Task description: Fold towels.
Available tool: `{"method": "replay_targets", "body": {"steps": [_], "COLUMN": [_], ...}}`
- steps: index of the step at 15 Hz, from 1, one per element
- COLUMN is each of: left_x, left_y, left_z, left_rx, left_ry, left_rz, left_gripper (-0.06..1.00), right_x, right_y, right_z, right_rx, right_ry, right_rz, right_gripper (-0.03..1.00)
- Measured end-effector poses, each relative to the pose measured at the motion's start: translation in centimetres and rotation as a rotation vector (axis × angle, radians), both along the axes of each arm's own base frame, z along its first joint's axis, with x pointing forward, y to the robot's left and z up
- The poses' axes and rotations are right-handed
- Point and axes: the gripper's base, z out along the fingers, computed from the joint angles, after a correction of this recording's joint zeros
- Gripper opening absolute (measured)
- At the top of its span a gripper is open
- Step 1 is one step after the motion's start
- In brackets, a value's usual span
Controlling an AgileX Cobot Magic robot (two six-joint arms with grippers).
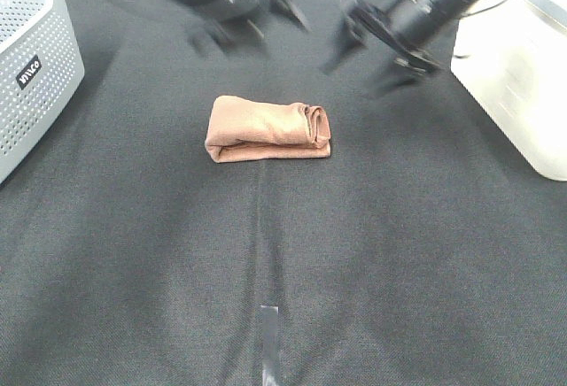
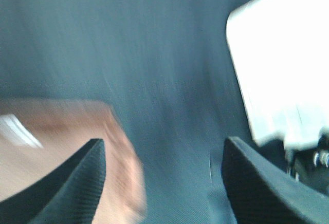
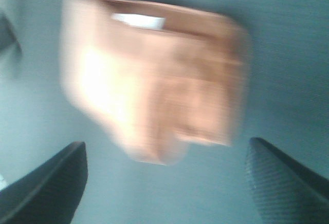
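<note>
A grey perforated basket (image 1: 35, 58) sits at the far left of the dark worktop (image 1: 133, 271). The left pincer (image 2: 163, 147), blurred, hangs with its fingers apart, gripping nothing. The brown towel (image 1: 268, 129) lies folded mid-worktop, clear of both arms. The right pincer (image 3: 165, 147), likewise spread and empty, hovers beyond it, near a white box (image 1: 523, 67).

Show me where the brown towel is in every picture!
High view: towel folded, mid-table.
Left wrist: towel blurred, at the edge, behind one claw finger.
Right wrist: towel blurred, filling the middle, white tag showing.
Shared landmark: the black cloth under it.
</note>
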Motion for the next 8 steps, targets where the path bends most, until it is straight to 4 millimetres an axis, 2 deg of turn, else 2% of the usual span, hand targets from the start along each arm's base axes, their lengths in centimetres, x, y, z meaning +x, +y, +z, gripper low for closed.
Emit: {"method": "replay_targets", "body": {"steps": [3, 5, 6, 8], "left_x": [1.2, 1.7, 1.7, 1.5], "left_y": [4.9, 7.2, 8.0, 8.5], "left_z": [2.6, 2.9, 2.8, 2.4], "left_rx": [0.073, 0.084, 0.090, 0.117], "left_ry": [-0.085, -0.074, -0.050, -0.007], "left_rz": [0.063, 0.096, 0.096, 0.071], "left_gripper": [0.62, 0.62, 0.62, 0.62], "right_x": [-1.0, -1.5, -1.5, -1.1], "right_y": [4.9, 8.3, 8.8, 9.3], "right_z": [0.8, 0.0, -0.4, -3.2], "right_rx": [0.132, 0.248, 0.268, 0.311], "right_ry": [-0.051, -0.070, -0.065, -0.010], "right_rz": [0.082, 0.114, 0.113, 0.088], "right_gripper": [0.79, 0.78, 0.78, 0.77]}}
